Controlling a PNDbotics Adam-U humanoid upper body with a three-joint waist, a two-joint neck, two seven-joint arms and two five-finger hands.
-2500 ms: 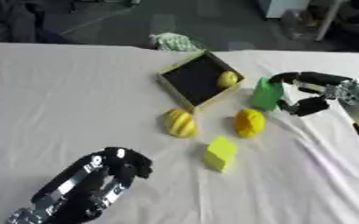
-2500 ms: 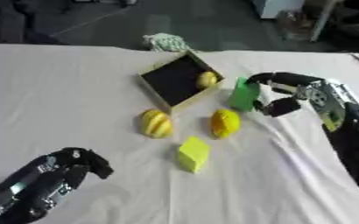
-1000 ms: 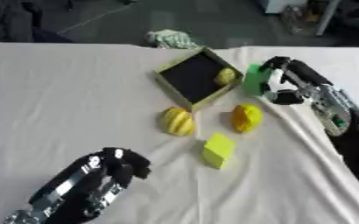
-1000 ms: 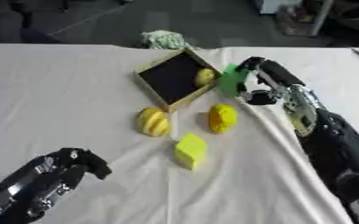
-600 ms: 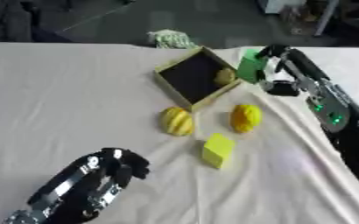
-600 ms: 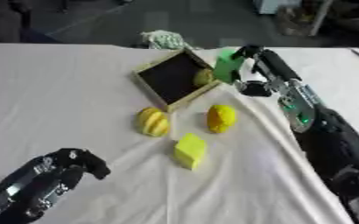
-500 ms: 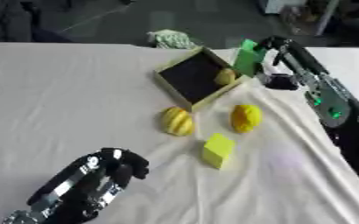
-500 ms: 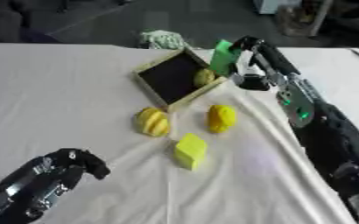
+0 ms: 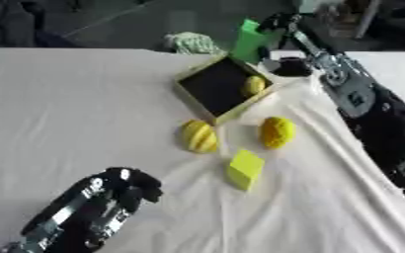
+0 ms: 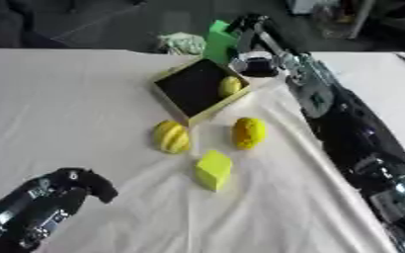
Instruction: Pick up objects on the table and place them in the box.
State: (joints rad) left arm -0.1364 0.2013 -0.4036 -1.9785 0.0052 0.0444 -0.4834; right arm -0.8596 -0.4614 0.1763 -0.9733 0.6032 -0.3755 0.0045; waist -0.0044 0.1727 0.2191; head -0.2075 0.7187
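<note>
Left eye view: R hand up at the far edge of the table, fingers wrapped on a green block held above the far corner of the yellow-walled box, which has one yellow fruit inside; L hand sits curled & empty at lower left, more of its forearm showing here. Right eye view: shows more of the R arm down the right side, plus same spread near the box — ribbed yellow fruit, rounder yellow fruit, yellow block nearest the robot, all apart on the white cloth. A crumpled green-white item lies behind the box, just beside the green block; can't tell what it is.
</note>
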